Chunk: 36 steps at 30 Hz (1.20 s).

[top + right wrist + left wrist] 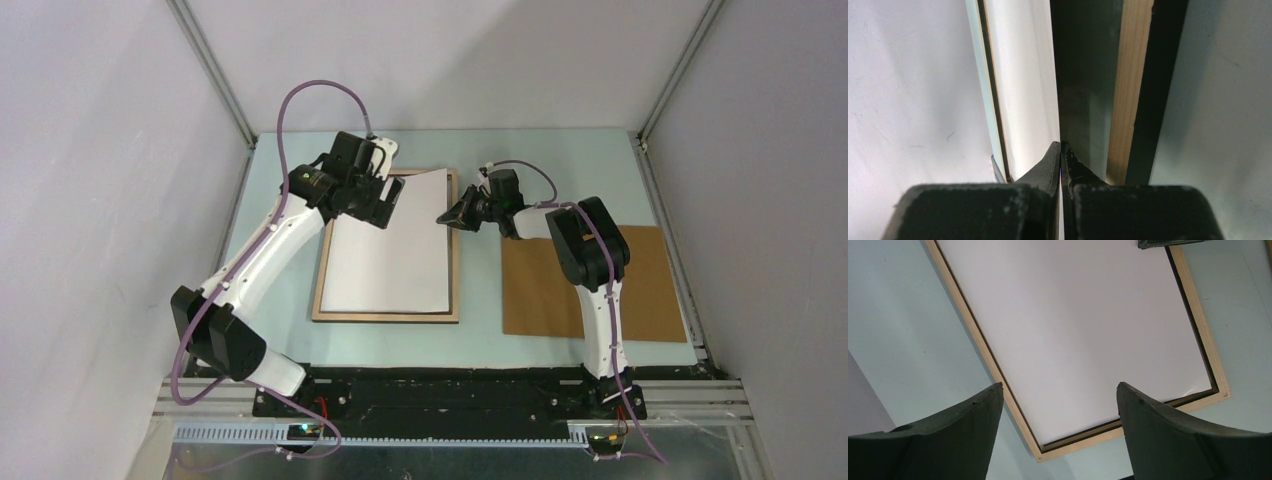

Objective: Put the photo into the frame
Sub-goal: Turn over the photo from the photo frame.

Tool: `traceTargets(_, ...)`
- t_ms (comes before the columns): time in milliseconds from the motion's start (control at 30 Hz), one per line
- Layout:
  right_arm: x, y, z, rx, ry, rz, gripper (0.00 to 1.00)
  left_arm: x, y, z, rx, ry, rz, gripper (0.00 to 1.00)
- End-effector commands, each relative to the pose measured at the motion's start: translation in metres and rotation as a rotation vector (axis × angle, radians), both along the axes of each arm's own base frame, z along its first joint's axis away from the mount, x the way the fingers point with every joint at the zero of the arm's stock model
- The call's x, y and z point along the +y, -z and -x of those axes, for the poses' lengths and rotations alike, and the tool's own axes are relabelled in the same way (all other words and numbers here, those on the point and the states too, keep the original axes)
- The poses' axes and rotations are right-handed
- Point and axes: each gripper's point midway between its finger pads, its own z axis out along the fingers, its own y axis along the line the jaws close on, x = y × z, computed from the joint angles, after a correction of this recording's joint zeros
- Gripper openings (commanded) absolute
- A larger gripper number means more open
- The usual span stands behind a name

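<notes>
The frame lies back up on the table, its light wood rim showing. The photo rests inside it, white back up, its far right edge lifted off the frame. My right gripper is shut on that edge. In the right wrist view the closed gripper pinches the thin sheet, with the wood rim beside it. My left gripper hovers open and empty over the frame's far left part. In the left wrist view its gripper is above the photo and the rim.
A plain brown backing board lies flat on the table to the right of the frame, partly under my right arm. Grey walls close in the table on the left, far and right sides.
</notes>
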Motion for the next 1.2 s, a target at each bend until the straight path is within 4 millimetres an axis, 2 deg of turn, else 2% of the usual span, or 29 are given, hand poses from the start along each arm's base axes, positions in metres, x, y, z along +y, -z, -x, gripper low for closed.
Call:
traceTargets(0,0.0062,-0.0152,-0.0114,-0.071,-0.013,-0.010,0.00,0.0046,-0.0171,-0.0002,-0.060,0.005,0.010,0.88)
traceTargets(267,0.0062,-0.0159,-0.0114,-0.075,-0.019,-0.003,0.00,0.0047,-0.0177,0.0000,-0.062,0.006,0.010,0.88)
traceTargets(567,0.0051,-0.0162,-0.0110,-0.077,-0.022,0.004,0.06,0.0051,-0.0172,0.0010,-0.060,0.008,0.011,0.88)
traceTargets(1167,-0.0001,-0.0183,-0.0125,-0.089,-0.022,0.020,0.06,0.0055,-0.0177,0.0030,-0.061,0.011,0.013,0.88)
